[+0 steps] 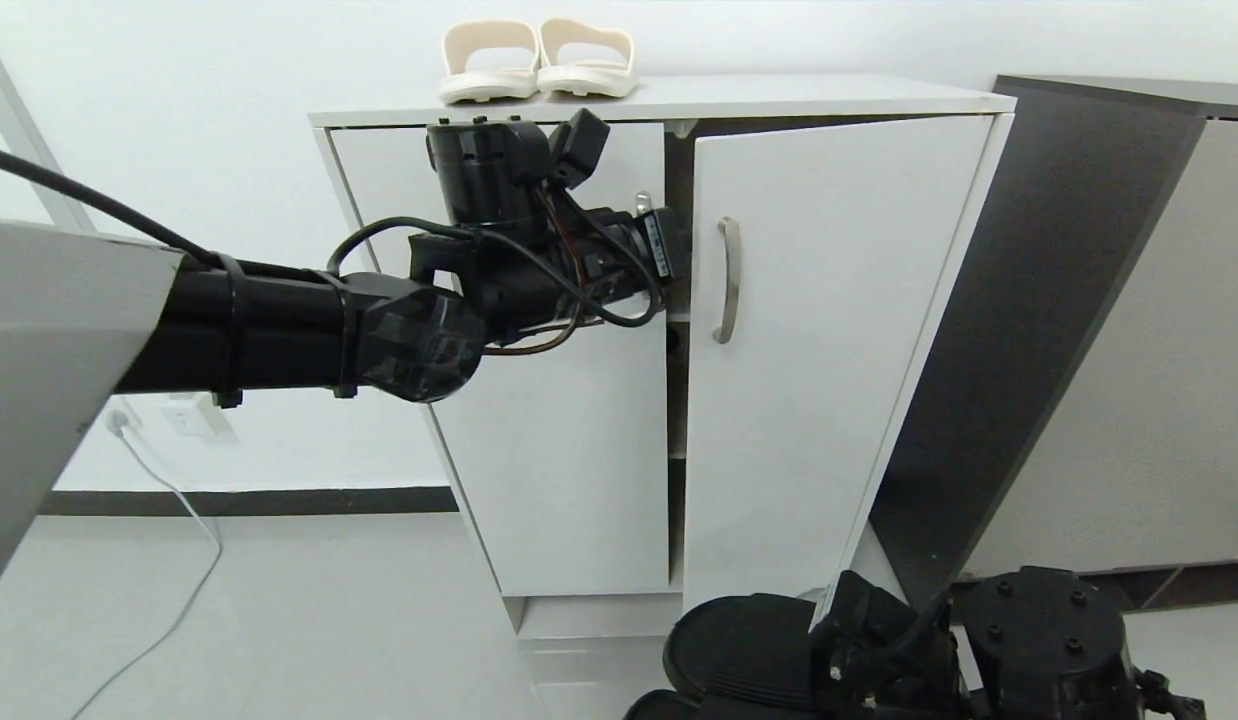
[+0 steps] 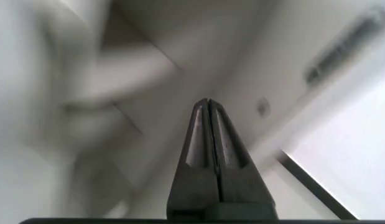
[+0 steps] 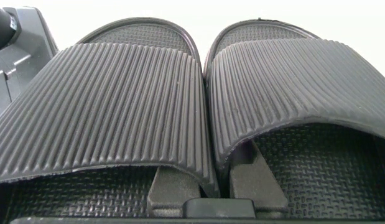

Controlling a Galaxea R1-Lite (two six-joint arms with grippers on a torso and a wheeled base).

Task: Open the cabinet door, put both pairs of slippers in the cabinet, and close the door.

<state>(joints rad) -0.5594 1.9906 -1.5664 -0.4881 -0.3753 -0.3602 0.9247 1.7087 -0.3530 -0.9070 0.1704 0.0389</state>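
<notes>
A white cabinet [image 1: 669,100] has its left door [image 1: 569,460] shut flat and its right door [image 1: 829,380], with a metal handle [image 1: 726,280], slightly ajar, leaving a dark gap between them. My left gripper [image 1: 671,258] [image 2: 209,107] is at that gap near the top of the left door, fingers shut with nothing between them. A cream pair of slippers [image 1: 537,62] rests on the cabinet top. Low in front of the cabinet, my right gripper [image 3: 211,183] is shut on the adjoining inner walls of the black ribbed slippers [image 1: 744,650] [image 3: 136,106], one finger under each strap.
A dark grey cabinet [image 1: 1099,300] stands close against the white one on the right. A white cable [image 1: 184,560] runs from a wall socket [image 1: 124,420] across the pale floor at the left. Open floor lies in front of the left door.
</notes>
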